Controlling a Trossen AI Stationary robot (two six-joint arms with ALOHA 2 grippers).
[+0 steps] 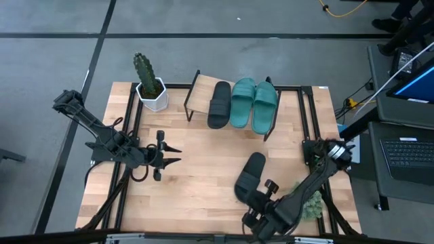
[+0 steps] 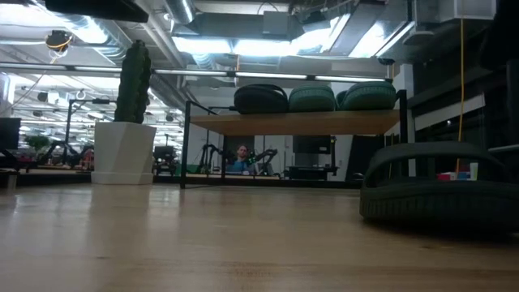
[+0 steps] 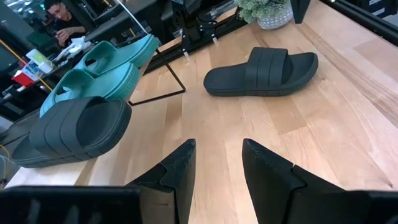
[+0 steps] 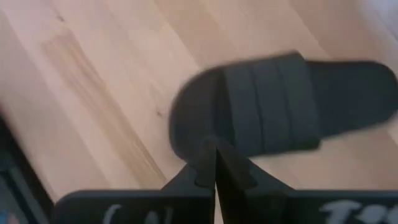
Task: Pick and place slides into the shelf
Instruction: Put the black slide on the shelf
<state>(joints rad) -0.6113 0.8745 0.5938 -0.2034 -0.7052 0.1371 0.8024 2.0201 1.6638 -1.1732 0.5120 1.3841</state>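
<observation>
Fingers (image 4: 208, 163) of the right gripper (image 4: 216, 165) are pressed tight together with nothing between them, and they point at the toe end of a loose black slide (image 4: 280, 109) that lies flat on the table (image 1: 196, 183) just past their tips. In the high view this right gripper (image 1: 261, 196) sits near the front edge of the table, on the right side, and the loose black slide (image 1: 249, 175) lies right beside it, with its strap up. The left gripper (image 1: 169, 154) waits over the left side of the table, well apart from that slide, and its two fingers (image 3: 180, 171) are spread apart and hold nothing. The left wrist view looks past them to the loose black slide (image 3: 261, 71) on the wood. The shelf (image 1: 200, 95) stands at the back of the table, in the middle. Three slides rest on its wooden board in a row, side by side: another black slide (image 1: 219, 104) on the left, then a teal slide (image 1: 242, 102), then a second teal slide (image 1: 265, 105) on the right. In the low view the three show as round humps on top of the board, and the loose black slide (image 2: 438, 191) looms large on the right. A cactus (image 1: 144, 68) in a white pot (image 1: 152, 95) stands at the back left corner, beside the shelf. A small green plant (image 1: 312, 203) sits by the right arm near the front right corner.
</observation>
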